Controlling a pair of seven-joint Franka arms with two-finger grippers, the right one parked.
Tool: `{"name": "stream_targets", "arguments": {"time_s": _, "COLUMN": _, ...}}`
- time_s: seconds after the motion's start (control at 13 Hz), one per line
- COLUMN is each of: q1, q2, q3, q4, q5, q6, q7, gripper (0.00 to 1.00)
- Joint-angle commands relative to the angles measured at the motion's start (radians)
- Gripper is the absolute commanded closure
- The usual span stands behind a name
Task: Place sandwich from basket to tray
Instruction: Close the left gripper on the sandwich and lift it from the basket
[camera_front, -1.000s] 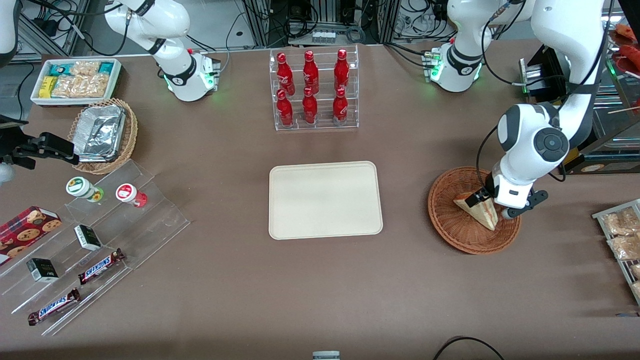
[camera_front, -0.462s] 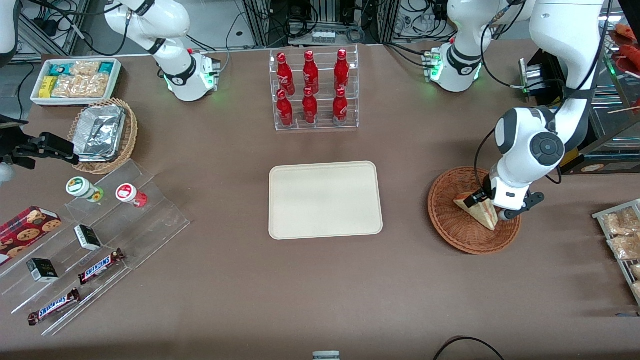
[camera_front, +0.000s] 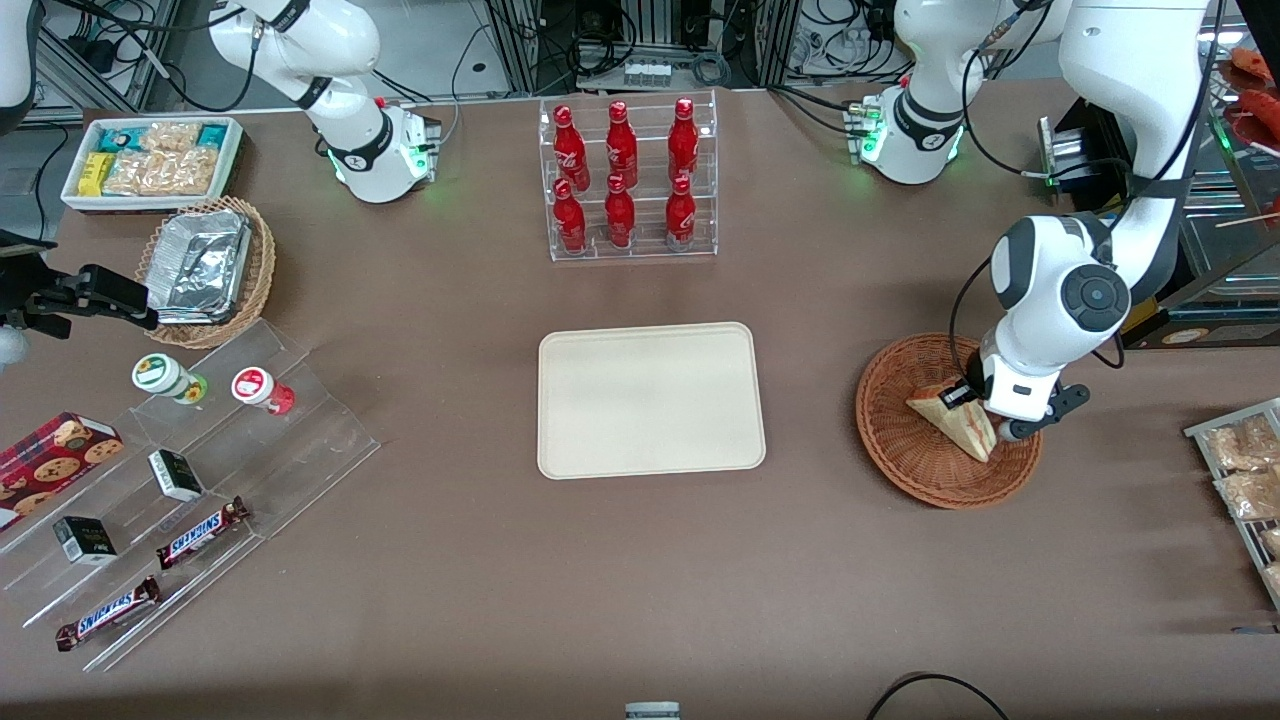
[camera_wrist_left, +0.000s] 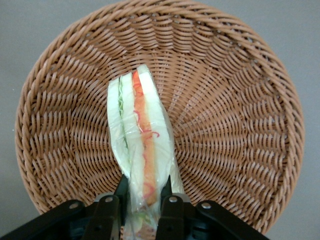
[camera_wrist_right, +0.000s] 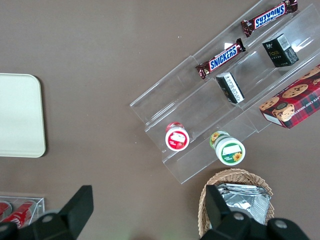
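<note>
Gripper is down inside the basket, my two fingers clamped on either face of the sandwich near one end. Sandwich stands on edge on the woven floor of the basket, its red and pale green filling layers facing my wrist camera. Tray lies bare and well apart from the basket, toward the parked arm's end of the table.
</note>
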Motion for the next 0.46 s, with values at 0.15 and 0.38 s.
{"name": "stream_targets", "arguments": {"time_s": 0.15, "q1": -0.011, "q2": -0.127, "q3": -0.008, "q4": 0.147, "q5": 0.010, "q6": -0.296, "q7": 0.013, "gripper": 1.00}}
{"name": "stream_targets", "arguments": {"time_s": 0.38, "q1": -0.059, "q2": -0.145, "q3": -0.057, "q4": 0.311, "q5": 0.010, "q6": -0.489, "q7": 0.012, "gripper": 1.00}}
